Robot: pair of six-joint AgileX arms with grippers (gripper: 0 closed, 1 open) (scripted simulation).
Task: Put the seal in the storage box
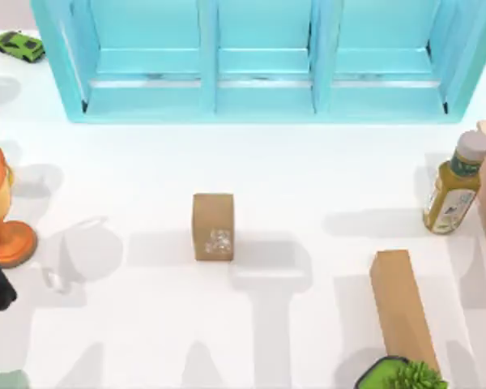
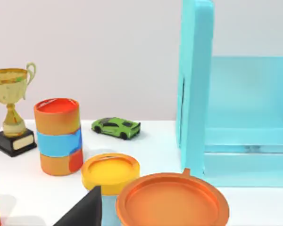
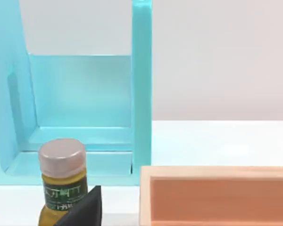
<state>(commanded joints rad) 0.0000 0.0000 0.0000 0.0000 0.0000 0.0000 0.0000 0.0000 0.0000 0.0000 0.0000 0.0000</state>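
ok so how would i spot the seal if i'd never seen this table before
Start from the big turquoise storage box along the far edge of the table, then come toward the near edge from its middle compartment. The seal stands alone there on the white table. It is a short tan-brown block with a whitish speckled mark, unlike the longer plain wooden block to the right.

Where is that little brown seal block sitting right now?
In the top view the seal stands alone near the table's middle, in front of the storage box, with the wooden block to its right.
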